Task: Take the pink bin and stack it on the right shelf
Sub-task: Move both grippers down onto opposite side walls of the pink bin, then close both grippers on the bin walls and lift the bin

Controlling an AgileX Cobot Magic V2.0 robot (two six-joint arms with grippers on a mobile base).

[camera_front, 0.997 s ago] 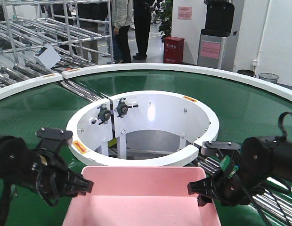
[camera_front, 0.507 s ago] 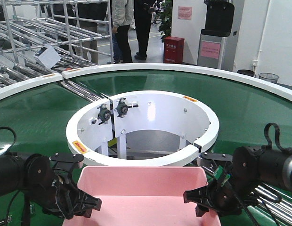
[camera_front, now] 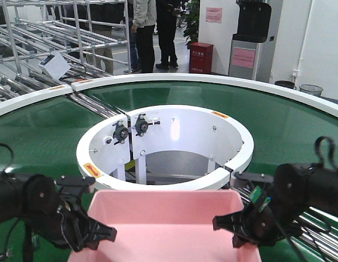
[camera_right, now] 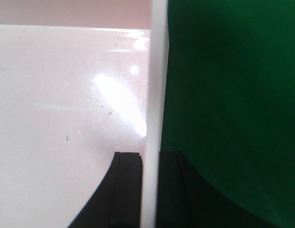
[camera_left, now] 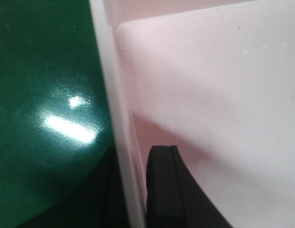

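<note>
Two clamping pink bin (camera_front: 166, 218): left gripper (camera_front: 105, 233), right gripper (camera_front: 226, 224); white ring (camera_front: 169, 187) ahead.

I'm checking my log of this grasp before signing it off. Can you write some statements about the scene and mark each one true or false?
1. The left pincer straddles the side wall of the pink bin, with one finger inside. True.
2. The right pincer hangs open above the belt, away from the bin. False: its fingers clamp the bin's right wall.
3. The bin is loaded with parts. False: its visible interior is bare.
4. The green conveyor belt shows outside both gripped walls. True.
5. People stand beyond the belt. True.
</note>
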